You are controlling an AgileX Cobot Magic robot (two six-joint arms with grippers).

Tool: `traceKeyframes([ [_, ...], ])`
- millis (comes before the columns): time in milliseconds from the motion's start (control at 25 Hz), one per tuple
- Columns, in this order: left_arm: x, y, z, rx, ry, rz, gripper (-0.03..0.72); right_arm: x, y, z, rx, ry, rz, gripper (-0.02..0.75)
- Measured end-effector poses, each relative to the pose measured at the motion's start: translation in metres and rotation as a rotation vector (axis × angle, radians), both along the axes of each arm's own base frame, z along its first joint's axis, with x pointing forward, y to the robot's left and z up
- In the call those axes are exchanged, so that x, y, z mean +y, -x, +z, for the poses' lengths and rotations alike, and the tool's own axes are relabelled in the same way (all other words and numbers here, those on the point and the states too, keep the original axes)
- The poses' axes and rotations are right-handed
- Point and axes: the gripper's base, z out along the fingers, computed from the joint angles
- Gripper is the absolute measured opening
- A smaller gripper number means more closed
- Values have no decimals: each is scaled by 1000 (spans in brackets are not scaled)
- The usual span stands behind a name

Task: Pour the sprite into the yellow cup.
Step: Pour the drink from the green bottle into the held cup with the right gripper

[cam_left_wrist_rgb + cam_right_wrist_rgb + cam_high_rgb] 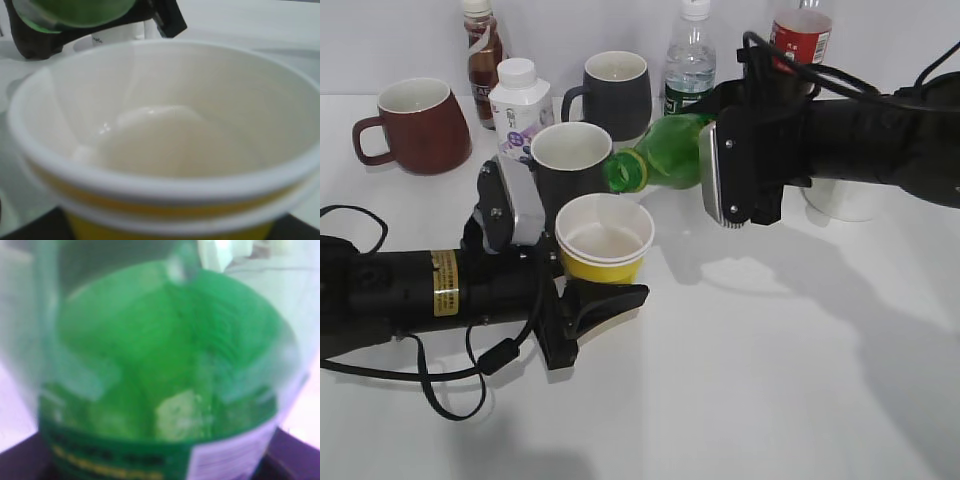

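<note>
The yellow cup [605, 240] is held upright by my left gripper [582, 282], which is shut on its lower body. The cup's white inside fills the left wrist view [165, 140]. My right gripper [725, 165] is shut on the sprite [665, 155], a green bottle tipped on its side. Its green cap end [625, 172] points left and hangs just above the cup's far rim. The bottle's green shoulder and label fill the right wrist view [165, 370]. Its cap end also shows in the top left of the left wrist view [70, 12]. No stream is visible.
Behind the cup stand a dark grey mug [570, 165], a second dark mug [615, 95], a white milk bottle [518, 105], a dark red mug [415, 125], a brown bottle [482, 50], a clear water bottle [690, 60], a red-labelled bottle [802, 30] and a white cup [840, 200].
</note>
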Motion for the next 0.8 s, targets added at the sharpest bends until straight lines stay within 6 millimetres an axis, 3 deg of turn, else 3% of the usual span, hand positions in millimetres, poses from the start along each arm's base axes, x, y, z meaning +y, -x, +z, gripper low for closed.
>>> traceKeyframes([
  [800, -1, 2, 1, -8, 12, -25, 415, -1, -1, 1, -92, 79, 37, 456],
])
